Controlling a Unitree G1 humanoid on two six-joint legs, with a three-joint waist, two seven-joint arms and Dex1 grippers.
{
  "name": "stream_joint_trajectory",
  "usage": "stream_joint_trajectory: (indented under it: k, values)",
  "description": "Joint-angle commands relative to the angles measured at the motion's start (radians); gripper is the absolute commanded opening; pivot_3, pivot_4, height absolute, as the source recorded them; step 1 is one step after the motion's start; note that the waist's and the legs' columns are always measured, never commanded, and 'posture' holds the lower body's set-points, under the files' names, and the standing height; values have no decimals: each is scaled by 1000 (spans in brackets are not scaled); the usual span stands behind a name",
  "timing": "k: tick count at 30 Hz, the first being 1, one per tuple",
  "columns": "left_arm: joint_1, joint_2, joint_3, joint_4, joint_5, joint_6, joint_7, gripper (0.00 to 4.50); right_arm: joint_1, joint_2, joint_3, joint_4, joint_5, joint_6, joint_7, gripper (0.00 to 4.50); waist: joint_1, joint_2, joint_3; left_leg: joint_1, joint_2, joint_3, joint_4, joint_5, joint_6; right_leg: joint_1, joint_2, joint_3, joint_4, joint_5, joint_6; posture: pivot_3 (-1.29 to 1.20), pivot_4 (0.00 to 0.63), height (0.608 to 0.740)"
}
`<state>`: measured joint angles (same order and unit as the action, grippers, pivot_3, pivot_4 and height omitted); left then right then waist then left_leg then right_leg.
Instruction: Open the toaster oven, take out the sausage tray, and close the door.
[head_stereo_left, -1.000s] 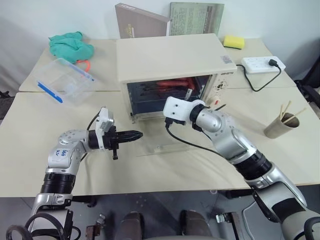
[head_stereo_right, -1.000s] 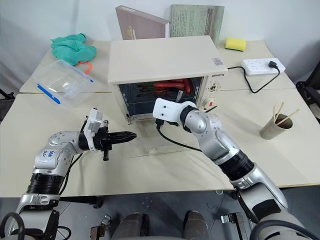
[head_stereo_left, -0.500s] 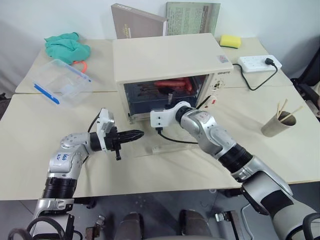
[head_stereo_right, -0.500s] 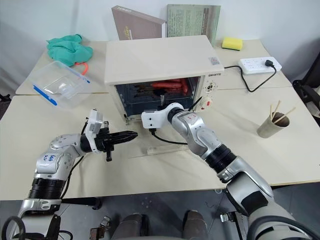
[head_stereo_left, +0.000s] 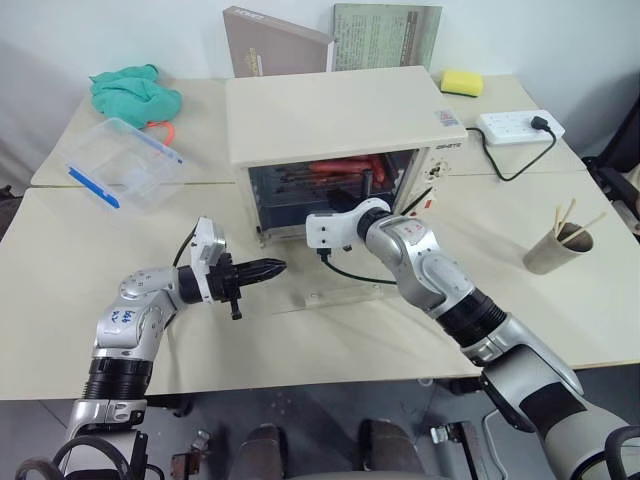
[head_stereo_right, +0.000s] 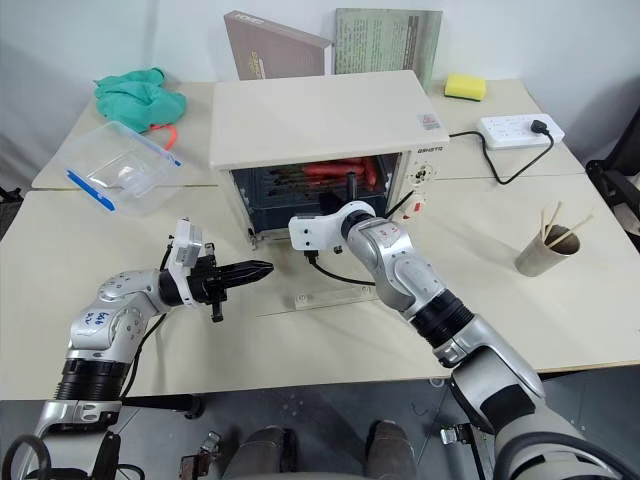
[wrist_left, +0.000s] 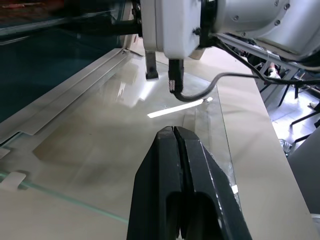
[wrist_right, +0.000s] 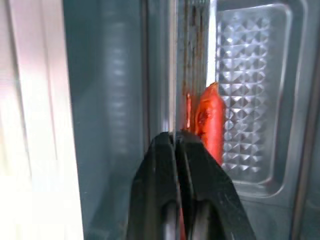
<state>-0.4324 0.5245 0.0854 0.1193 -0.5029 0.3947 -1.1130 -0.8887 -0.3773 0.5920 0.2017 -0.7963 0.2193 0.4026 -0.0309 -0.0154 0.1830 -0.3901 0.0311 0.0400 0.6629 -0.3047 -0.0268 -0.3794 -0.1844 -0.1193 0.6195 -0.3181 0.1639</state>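
door (head_stereo_left: 340, 285) lay open flat under your right gripper (wrist_right: 176, 145) | it was clenched on the sausage tray (wrist_right: 186, 107) edge inside toaster oven (head_stereo_left: 340, 110) | left gripper (wrist_left: 175, 145) clenched empty

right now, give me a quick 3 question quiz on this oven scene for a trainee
1. True or false: the door of the toaster oven lies folded down, flat on the table.
2. Which gripper is at the mouth of the oven? A) left gripper B) right gripper
3. What red food shows inside the oven?

Key
1. True. The glass panel lies flat in front of the oven.
2. B. The right gripper, fingers shut, is at the edge of the tray; whether it grips the edge is unclear. The left gripper, also shut, hovers over the door.
3. Sausages on the tray.
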Motion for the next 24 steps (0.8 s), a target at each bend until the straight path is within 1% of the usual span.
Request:
stream_joint_trajectory:
  k: [1,9,13,15,18,21,24]
  values:
    - [-16,11,47,-18,-39,5,9,0,12,-9,-32,-67,-24,-8,-3,44,0,0,0,0,0,0,0,0,0,0,0,0,0,0,0,0,150,740]
    - [-22,31,122,-37,-118,101,29,0,70,-28,-49,-159,-49,-41,-12,44,0,0,0,0,0,0,0,0,0,0,0,0,0,0,0,0,150,740]
    - [24,86,155,-64,-133,147,33,0,126,-64,-58,-233,-39,-90,-1,44,-3,0,0,0,0,0,-1,0,0,0,0,0,0,0,0,0,150,740]
    - [42,91,169,-77,-124,119,48,0,143,-78,-63,-250,-41,-103,4,44,-3,0,0,0,0,0,-1,0,-1,0,0,0,0,0,0,0,150,740]
    - [71,105,206,-109,-162,150,53,0,171,-103,-74,-288,-40,-127,16,44,0,0,0,0,0,0,-1,0,-1,0,0,0,0,0,0,0,150,740]
    - [88,141,260,-118,-243,285,85,603,209,-132,-94,-339,-33,-159,30,0,0,0,0,0,0,0,-1,0,-1,0,0,0,-1,0,0,0,150,740]
    - [99,145,279,-117,-247,293,115,1513,226,-145,-107,-358,-27,-181,39,0,1,0,0,0,0,0,-1,0,-1,0,0,0,-1,0,0,0,150,740]
